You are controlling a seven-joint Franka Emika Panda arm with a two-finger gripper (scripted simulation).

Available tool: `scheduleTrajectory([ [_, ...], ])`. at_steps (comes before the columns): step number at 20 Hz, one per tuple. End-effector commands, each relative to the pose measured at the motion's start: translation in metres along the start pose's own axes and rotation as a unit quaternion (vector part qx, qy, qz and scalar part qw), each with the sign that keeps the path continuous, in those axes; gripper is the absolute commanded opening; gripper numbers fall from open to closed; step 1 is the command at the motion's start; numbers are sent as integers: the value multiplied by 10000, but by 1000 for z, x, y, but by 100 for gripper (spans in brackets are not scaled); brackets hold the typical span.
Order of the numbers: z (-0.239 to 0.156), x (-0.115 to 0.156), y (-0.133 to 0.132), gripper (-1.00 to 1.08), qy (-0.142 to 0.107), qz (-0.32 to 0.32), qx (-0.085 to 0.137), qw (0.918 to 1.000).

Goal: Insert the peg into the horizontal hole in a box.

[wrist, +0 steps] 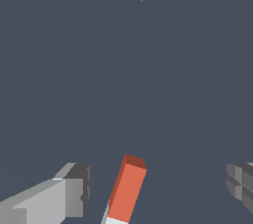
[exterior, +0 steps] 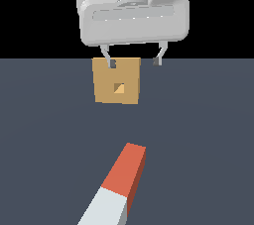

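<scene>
Two fingers of the gripper [exterior: 134, 62] stand wide apart and hold nothing. In the wrist view one finger [wrist: 74, 188] shows on one side of the peg [wrist: 126, 191] and the other finger on the far side, with a clear gap to each. So the gripper hangs over the peg's red end but does not touch it.

The peg lies flat on the dark floor [exterior: 208, 135], near the floor's front edge in the exterior view. Its red half points toward the box [exterior: 117, 81] and its white half runs out of the picture. It seems a little slanted to the hole [exterior: 118, 87], though the angle is hard to judge.

The box sits well apart from the peg, farther back on the floor. Its small square hole has nothing in it.

Nothing of the job is done yet. The peg must be gripped, lifted, lined up with the hole and pushed in.
</scene>
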State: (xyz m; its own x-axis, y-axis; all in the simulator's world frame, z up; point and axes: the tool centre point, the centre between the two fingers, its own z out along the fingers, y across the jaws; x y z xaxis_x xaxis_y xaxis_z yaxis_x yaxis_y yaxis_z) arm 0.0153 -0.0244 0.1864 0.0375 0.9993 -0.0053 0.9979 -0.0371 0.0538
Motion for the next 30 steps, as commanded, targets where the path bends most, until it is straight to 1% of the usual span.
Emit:
scheduleTrajectory([
  [1, 0, 0, 0, 100, 0, 0, 0, 10000],
  [4, 3, -6, 0, 100, -2, 47, 7, 10000],
  [8, 17, -32, -3, 100, -9, 251, 38, 9997],
  [12, 41, -77, -9, 100, -18, 605, 93, 9981],
  [17, 81, -149, -27, 100, -29, 1181, 185, 9928],
  [21, 104, -188, -41, 100, -27, 1507, 239, 9883],
  [25, 117, -210, -50, 100, -25, 1693, 269, 9852],
  [27, 120, -215, -52, 100, -23, 1735, 277, 9844],
  [30, 120, -215, -52, 100, -21, 1736, 277, 9844],
])
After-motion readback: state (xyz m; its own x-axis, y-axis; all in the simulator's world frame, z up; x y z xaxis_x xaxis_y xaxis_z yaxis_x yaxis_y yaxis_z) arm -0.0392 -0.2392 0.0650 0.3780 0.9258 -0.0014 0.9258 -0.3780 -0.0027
